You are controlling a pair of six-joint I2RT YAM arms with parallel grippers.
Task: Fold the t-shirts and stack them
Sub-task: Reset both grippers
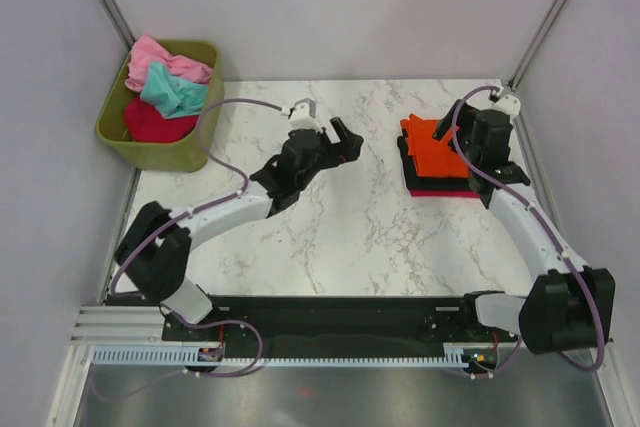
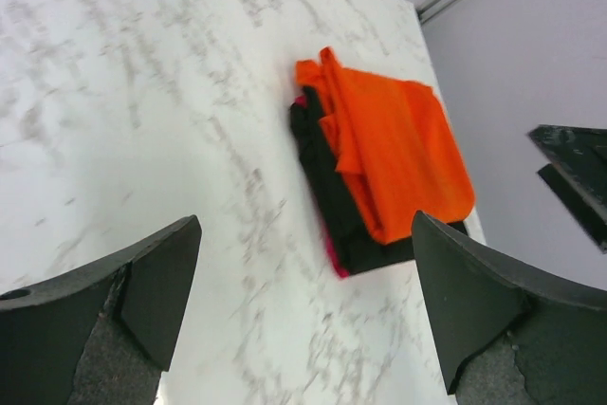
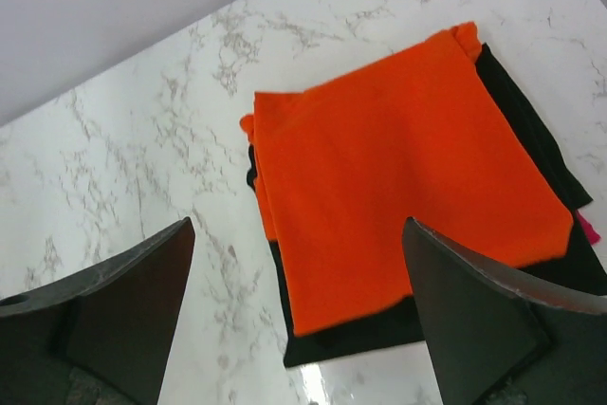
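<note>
The folded orange shirt (image 3: pixel 398 177) is lying flat atop a black shirt (image 3: pixel 351 334) and a crimson shirt (image 1: pixel 440 193); your left gripper (image 2: pixel 305 220) and right gripper (image 3: pixel 296 234) are both gaping wide.

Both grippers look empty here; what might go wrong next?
The right gripper hangs open over the orange shirt; its bunched edge might snag and skew it on the black shirt. The pink shirt, teal shirt and dark red shirt lie heaped in the bin; one grab may lift several.
</note>
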